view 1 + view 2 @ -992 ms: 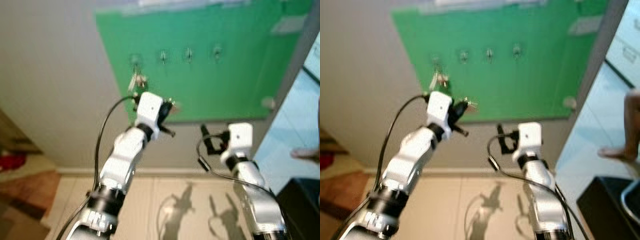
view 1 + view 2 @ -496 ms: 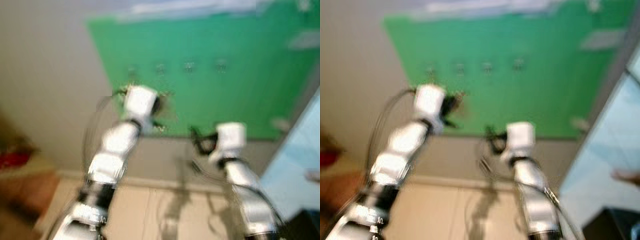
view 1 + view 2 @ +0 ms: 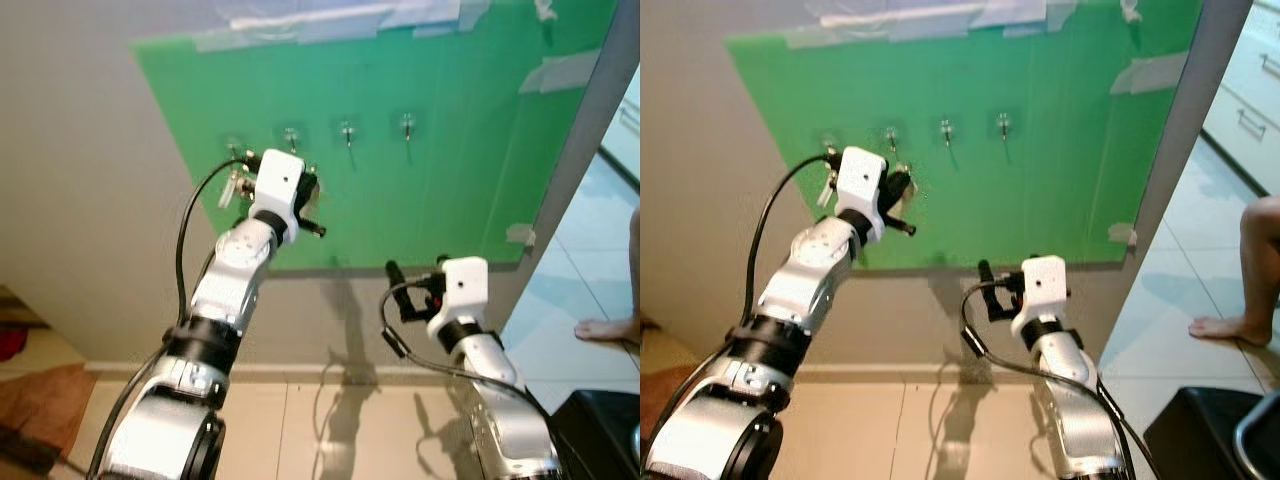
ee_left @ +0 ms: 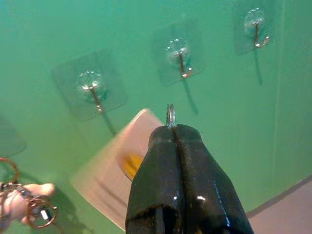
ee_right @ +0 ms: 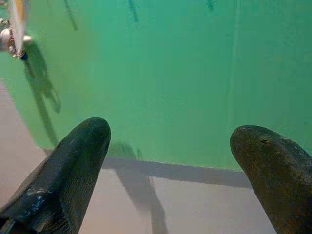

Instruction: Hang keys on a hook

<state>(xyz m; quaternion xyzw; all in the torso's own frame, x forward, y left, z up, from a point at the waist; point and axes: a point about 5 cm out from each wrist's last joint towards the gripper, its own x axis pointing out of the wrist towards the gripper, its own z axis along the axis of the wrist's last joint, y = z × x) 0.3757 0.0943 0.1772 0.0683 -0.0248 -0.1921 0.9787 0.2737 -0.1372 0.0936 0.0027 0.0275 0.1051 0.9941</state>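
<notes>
Left hand [image 4: 171, 127] is pinched tight on the key ring [image 4: 170, 115], held up against the green board [image 3: 450, 150] just below the row of clear stick-on hooks [image 4: 181, 62]. Another bunch of keys [image 4: 29, 207] hangs from the leftmost hook. Lower down, my right hand [image 5: 170, 161] is spread wide, holding nothing.

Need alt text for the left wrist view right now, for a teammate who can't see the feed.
The left tool is shut on a key ring, held up close to a green board just below three clear stick-on hooks. A pale tag hangs behind the fingers, and another bunch of keys hangs off to one side.
</notes>
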